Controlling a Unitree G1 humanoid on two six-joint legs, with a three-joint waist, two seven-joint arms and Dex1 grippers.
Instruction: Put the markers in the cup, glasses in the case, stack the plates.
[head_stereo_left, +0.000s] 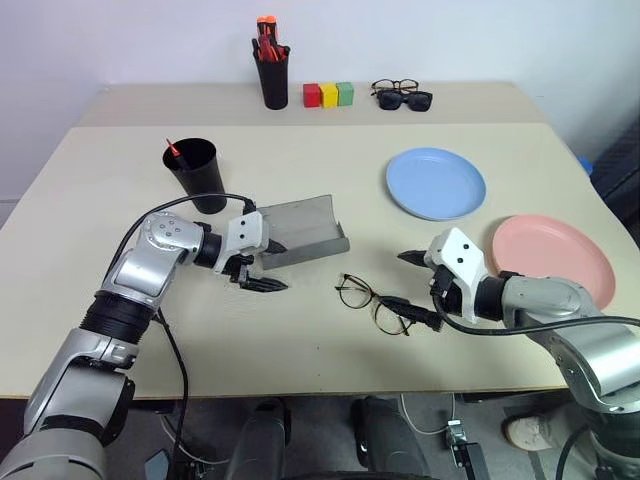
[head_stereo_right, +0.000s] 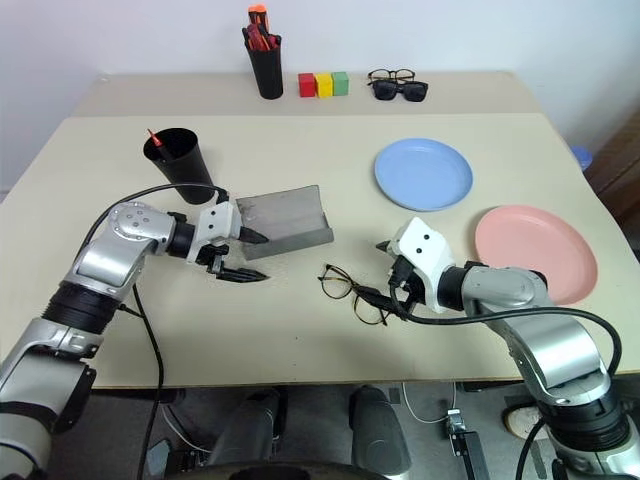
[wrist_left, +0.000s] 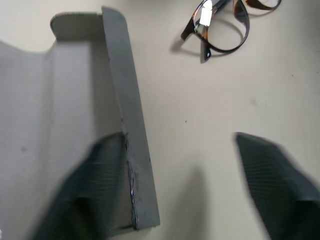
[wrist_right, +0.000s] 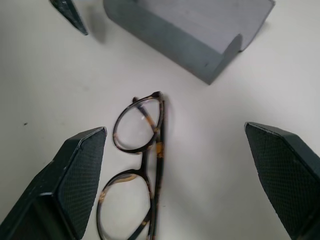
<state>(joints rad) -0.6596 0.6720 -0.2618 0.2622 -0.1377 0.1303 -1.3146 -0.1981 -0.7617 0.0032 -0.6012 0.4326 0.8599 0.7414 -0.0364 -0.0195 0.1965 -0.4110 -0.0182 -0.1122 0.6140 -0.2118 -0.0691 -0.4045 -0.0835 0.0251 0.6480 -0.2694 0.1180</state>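
My left gripper (head_stereo_left: 258, 268) hovers low over the beige table (head_stereo_left: 300, 340) with its two black fingers spread apart and holding nothing. One finger sits just inside the near end of the grey spectacle case (head_stereo_left: 300, 235), which lies open like a trough directly beyond this gripper; the other finger hangs over bare table beside the case's near wall.

My right gripper (head_stereo_left: 415, 288) is also spread wide and holds nothing. The wire-framed glasses (head_stereo_left: 372, 298) lie folded on the table right in front of it, between its fingertips and my left gripper, close to the lower fingertip; I cannot tell whether they touch. In the right wrist view the glasses (wrist_right: 137, 165) lie between my two fingers, with the open case beyond them.

The wide black cup (head_stereo_left: 194, 175) stands upright beyond my left gripper, to the left of the case, with a red marker (head_stereo_left: 173, 151) poking out of its rim. The light blue plate (head_stereo_left: 435, 183) lies beyond my right gripper, and the salmon pink plate (head_stereo_left: 552, 258) lies just to that gripper's outer side, apart from the blue one, not stacked.

Far across the table stand a narrow black pen holder (head_stereo_left: 272, 75) full of red and orange pens, three small blocks (head_stereo_left: 328, 95) in red, yellow and green, and a pair of dark sunglasses (head_stereo_left: 404, 98)
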